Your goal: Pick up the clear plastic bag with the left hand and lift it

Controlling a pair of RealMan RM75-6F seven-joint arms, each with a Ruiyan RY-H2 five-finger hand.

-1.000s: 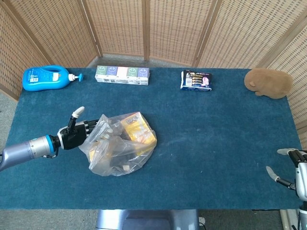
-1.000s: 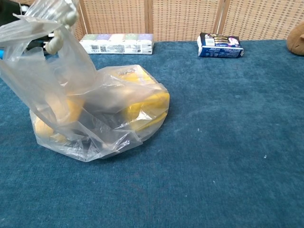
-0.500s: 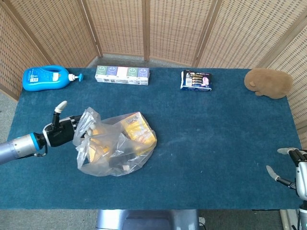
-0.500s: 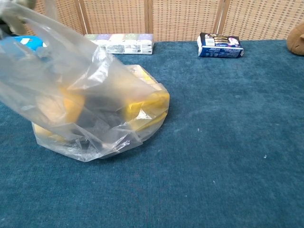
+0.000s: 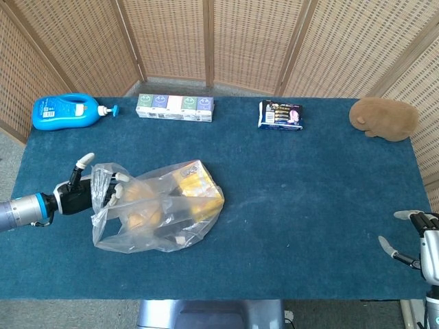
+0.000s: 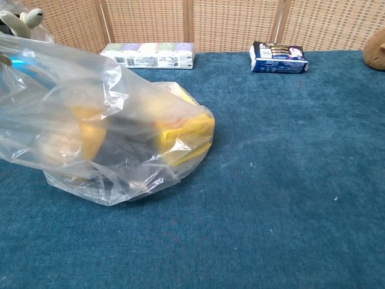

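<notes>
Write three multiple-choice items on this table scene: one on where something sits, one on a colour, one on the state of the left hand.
1. Where does the blue pump bottle lie?
A. far-left corner of the blue cloth-covered table
B. near-right corner
C. inside the bag

2. What colour is the soft plush toy at the far right?
A. green
B. brown
C. white

3. What is the left hand doing?
A. resting flat on the cloth
B. holding the pump bottle
C. gripping the clear plastic bag at its left edge

Answers: 1 A, the bottle lies on its side by the far-left edge. 2 B, the plush is tan-brown. 3 C, the fingers close on the bag's bunched film.
</notes>
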